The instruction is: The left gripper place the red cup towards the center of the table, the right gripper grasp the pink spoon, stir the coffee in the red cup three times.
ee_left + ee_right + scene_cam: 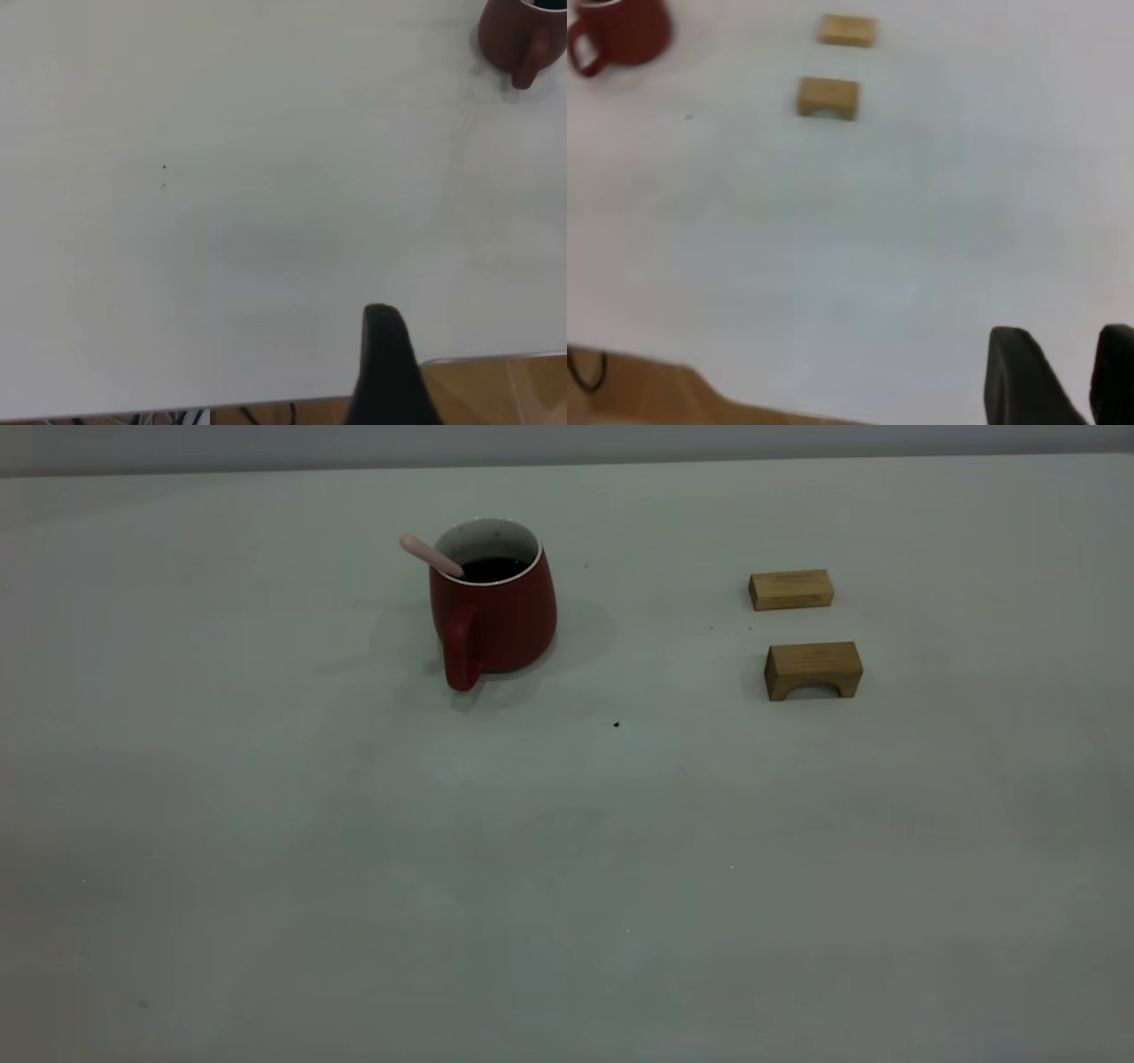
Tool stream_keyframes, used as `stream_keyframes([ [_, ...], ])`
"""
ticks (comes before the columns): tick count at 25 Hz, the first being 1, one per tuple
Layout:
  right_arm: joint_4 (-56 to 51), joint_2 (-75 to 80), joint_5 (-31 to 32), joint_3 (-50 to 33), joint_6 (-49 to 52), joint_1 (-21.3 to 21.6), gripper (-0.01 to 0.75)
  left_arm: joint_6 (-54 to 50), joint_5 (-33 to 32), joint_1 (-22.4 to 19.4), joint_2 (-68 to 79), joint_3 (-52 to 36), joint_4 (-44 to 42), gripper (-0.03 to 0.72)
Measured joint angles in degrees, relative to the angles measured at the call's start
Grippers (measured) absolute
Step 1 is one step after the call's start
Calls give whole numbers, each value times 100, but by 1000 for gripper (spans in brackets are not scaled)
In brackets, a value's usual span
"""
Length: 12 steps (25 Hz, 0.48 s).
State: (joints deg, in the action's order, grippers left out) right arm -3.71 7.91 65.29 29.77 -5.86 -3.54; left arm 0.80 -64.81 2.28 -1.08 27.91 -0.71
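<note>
So the cup point(498, 607) sits upright on the table point(354, 850), toward the far side and a bit left of middle in the exterior view, handle facing the camera. Coffee point(493, 568) is visible inside, and the spoon point(431, 555) is already leaning in it, pink handle poking out over the rim on the left side. Nothing is touching either one. Off to the right, well apart from the cup, are two wooden blocks: a flat one point(790, 590) farther back and an arched one point(813, 670) nearer. Neither arm shows in the exterior view at all. The left gripper point(387, 372) hangs back near the table edge in its wrist view, only one dark finger showing, so I can't tell if it's spread or closed; it's holding nothing that I can see. The right gripper point(1072, 381) is also back by the table edge, two fingers point(1023, 376) showing with a gap between them and nothing in it, so it looks released. My read: the left arm is parked, the right one is moving, and with the spoon standing in the cup, this looks like either the very start or after the stirring, can't say which. If it's the start, the left needs to reach for the cup, probably by the handle or body, and slide it centerward without slopping coffee or knocking the spoon out.
</note>
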Motion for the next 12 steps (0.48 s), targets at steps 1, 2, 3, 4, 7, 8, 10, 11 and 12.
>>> stream_keyframes([
  [1,14,-100,0,-77,65,76,237,0,0,0,0,0,0,569],
  [2,26,-210,-6,-134,94,130,237,0,0,0,0,0,0,569],
  [3,38,-311,-24,-199,127,151,237,0,0,0,0,0,0,569],
  [4,38,-381,-24,-248,131,182,237,0,0,0,0,0,0,569],
  [7,60,-570,-24,-289,182,188,237,0,0,0,0,0,0,569],
  [8,60,-615,-24,-289,194,187,237,0,0,0,0,0,0,569],
  [10,60,-671,-24,-289,211,187,237,0,0,0,0,0,0,569],
  [11,60,-673,-24,-289,217,187,237,0,0,0,0,0,0,569],
  [12,60,-673,-24,-289,217,187,237,0,0,0,0,0,0,569],
])
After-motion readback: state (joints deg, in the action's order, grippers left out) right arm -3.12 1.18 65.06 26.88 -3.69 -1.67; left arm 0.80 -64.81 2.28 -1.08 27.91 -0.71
